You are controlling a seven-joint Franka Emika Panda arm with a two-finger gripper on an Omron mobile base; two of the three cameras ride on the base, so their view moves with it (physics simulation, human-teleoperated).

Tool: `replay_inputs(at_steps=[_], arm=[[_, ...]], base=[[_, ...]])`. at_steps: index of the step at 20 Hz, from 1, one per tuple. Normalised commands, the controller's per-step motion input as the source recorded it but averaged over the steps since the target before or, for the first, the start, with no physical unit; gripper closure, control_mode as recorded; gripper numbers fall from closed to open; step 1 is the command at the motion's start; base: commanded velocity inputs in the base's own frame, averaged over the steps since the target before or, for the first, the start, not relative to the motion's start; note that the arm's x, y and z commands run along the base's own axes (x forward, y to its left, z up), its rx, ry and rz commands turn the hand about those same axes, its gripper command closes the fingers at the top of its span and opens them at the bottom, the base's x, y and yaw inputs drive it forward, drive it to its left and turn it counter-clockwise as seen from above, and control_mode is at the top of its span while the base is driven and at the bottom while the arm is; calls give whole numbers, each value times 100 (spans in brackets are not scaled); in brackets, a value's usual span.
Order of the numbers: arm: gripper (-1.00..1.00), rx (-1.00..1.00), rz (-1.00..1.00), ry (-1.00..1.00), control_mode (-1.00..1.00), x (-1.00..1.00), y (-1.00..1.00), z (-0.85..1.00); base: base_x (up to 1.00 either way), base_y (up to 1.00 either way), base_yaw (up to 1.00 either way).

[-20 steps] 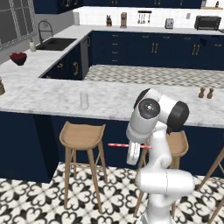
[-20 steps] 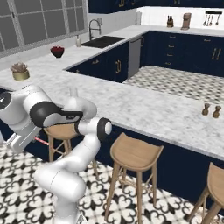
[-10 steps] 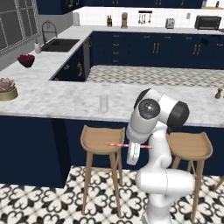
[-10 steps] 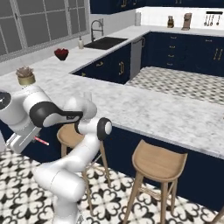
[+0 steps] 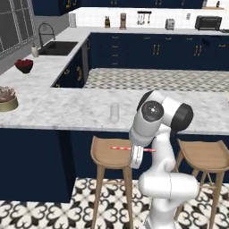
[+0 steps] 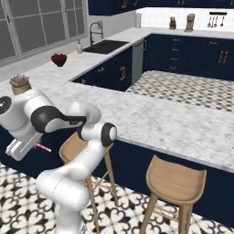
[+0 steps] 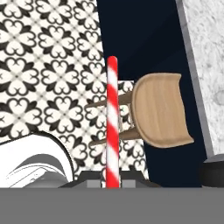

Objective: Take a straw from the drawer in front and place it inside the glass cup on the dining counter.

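The two-finger gripper was clamped shut on the thin, light, rigid red-and-white striped straw, pinched near its middle, one end pointing to 12 o'clock in the hand view.

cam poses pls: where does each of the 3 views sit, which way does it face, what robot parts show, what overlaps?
Left base view: behind-left of the arm, facing the marbled dining counter; white arm, clear glass cup.
Right base view: behind-right, facing the same counter; arm at left, red-white striped straw.
Hand view: on the hand, looking down at the patterned floor and wooden stool; shut gripper.
Shared: straw, stools.
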Motion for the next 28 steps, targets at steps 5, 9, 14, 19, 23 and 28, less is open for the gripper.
replay_inputs(at_steps=[5,9,14,19,23,28], arm=[[100,0,0,0,100,0,0,0],[100,0,0,0,100,0,0,0],[100,0,0,0,100,0,0,0],[100,0,0,0,100,0,0,0],[100,13,-16,-39,-100,21,7,28],[100,31,-21,-57,-100,4,0,49]], base=[[48,42,-10],[53,43,-9],[53,41,-9],[50,40,-9],[0,0,0],[0,0,0]])
